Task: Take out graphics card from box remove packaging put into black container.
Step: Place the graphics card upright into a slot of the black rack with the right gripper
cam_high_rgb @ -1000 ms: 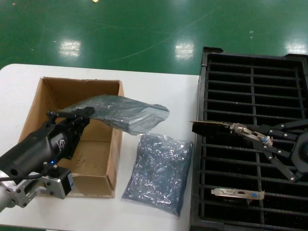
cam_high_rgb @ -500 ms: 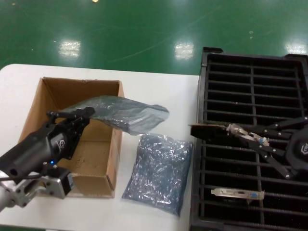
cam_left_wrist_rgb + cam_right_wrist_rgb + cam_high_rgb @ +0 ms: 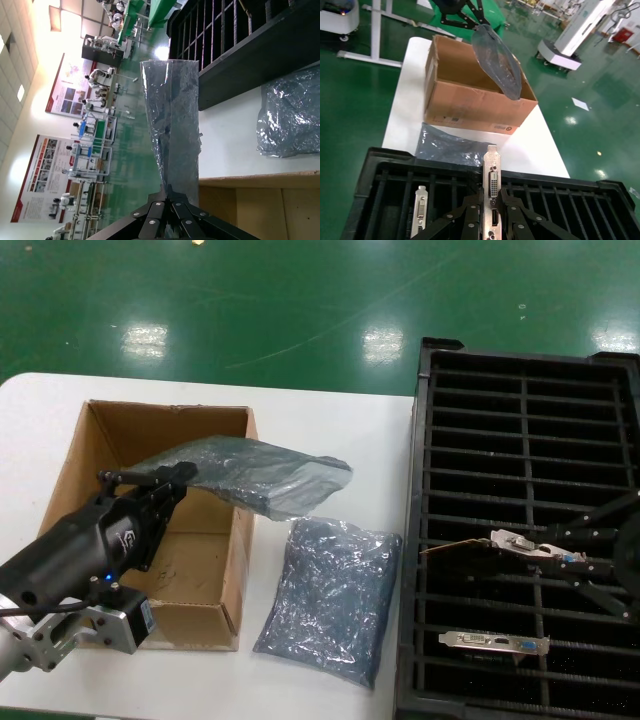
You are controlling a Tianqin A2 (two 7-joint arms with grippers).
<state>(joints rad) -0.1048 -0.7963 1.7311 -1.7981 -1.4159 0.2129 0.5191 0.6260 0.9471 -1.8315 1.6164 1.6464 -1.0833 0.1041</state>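
My right gripper (image 3: pixel 560 552) has its fingers (image 3: pixel 470 218) clenched on the graphics card (image 3: pixel 505 547) by its metal bracket, holding it over the black container (image 3: pixel 520 410) at the table's (image 3: pixel 330 420) right edge, above a second card (image 3: pixel 495 642) already in a slot. My left gripper (image 3: pixel 175 475) pinches the packaging (image 3: pixel 255 472) above the box (image 3: pixel 150 430) near the left edge. A bluer bag (image 3: pixel 335 595) lies flat between box and container.

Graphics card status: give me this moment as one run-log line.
right gripper: shut on graphics card, over black container | left gripper: shut on packaging, above box | second card: slotted
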